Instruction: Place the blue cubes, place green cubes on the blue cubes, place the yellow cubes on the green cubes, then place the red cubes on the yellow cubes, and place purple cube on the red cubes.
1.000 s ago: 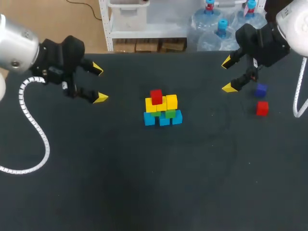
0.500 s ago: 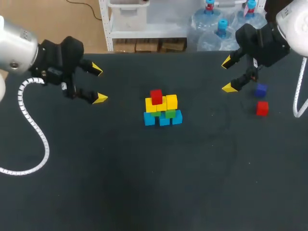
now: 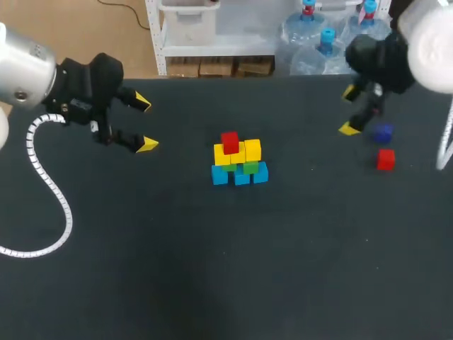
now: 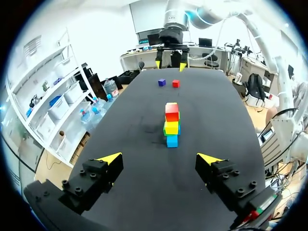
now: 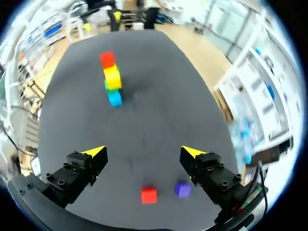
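Note:
Mid-table stands a stack: blue cubes (image 3: 242, 177) at the base, two green cubes (image 3: 248, 168) on them, yellow cubes (image 3: 253, 149) above, one red cube (image 3: 229, 142) on top. In the left wrist view this stack (image 4: 172, 126) is well ahead of my open, empty left gripper (image 4: 160, 159) (image 3: 146, 124). A loose red cube (image 3: 385, 159) (image 5: 148, 195) and a purple cube (image 3: 383, 132) (image 5: 182, 189) lie at the right. My right gripper (image 3: 349, 110) (image 5: 143, 152) hangs open and empty just left of them, above the table.
The dark table top (image 3: 212, 269) runs wide and bare in front of the stack. From the right wrist view the stack (image 5: 112, 78) is far ahead of the gripper. A white cable (image 3: 49, 191) loops from my left arm.
My right arm has swung a little to the right, toward the loose purple and red cubes. The left arm and the stack have not moved.

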Tool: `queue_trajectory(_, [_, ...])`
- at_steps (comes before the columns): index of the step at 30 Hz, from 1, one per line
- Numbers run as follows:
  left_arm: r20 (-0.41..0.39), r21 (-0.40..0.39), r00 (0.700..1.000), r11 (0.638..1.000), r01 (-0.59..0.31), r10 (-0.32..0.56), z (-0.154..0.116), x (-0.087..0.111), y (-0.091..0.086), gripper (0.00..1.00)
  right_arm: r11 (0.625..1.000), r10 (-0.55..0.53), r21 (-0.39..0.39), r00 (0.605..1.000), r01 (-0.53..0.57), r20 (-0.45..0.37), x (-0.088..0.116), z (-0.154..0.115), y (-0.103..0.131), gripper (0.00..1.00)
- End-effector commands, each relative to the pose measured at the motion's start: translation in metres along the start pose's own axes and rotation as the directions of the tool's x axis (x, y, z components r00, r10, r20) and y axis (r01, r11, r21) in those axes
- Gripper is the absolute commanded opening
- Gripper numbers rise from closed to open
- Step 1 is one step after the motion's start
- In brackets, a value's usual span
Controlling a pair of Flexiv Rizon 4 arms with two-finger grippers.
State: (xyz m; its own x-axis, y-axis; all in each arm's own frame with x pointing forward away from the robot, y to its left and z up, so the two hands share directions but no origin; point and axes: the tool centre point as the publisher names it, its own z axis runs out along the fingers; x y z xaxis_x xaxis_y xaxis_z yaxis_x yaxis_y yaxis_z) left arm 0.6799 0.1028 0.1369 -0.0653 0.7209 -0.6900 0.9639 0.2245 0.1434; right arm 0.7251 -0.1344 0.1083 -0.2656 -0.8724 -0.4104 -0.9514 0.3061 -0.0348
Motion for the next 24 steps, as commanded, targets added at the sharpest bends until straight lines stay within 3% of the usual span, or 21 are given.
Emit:
queue_trajectory(1, [0.006, -0.001, 1.0, 1.0, -0.002, 0.002, 0.0, 0.001, -0.001, 1.0, 0.986, 0.116, 0.124, 0.993, -0.114, -0.008, 0.046, -0.034, 0.022, 1.0])
queue_trajectory(5, [0.006, -0.001, 1.0, 1.0, -0.002, 0.002, 0.0, 0.001, -0.001, 1.0, 0.979, 0.154, 0.135, 0.988, -0.153, 0.005, 0.077, -0.04, 0.03, 1.0])
queue_trajectory(11, [0.006, -0.001, 1.0, 1.0, -0.002, 0.002, 0.0, 0.001, -0.001, 1.0, 0.994, 0.063, 0.081, 0.987, -0.076, 0.15, 0.118, -0.035, 0.033, 1.0])
queue_trajectory(14, [0.006, -0.001, 1.0, 1.0, -0.002, 0.002, 0.0, 0.001, -0.001, 1.0, 0.997, 0.046, 0.058, 0.99, -0.054, 0.134, 0.138, -0.028, 0.032, 1.0])
queue_trajectory(19, [0.006, -0.001, 1.0, 1.0, -0.002, 0.002, 0.0, 0.001, -0.001, 1.0, 1.0, 0.018, -0.022, 0.994, -0.015, 0.106, 0.148, -0.012, 0.03, 1.0])
queue_trajectory(24, [0.006, -0.001, 1.0, 1.0, -0.002, 0.002, 0.0, 0.001, -0.001, 1.0, 0.999, 0.025, -0.047, 0.995, -0.02, 0.094, 0.152, -0.003, 0.032, 1.0])
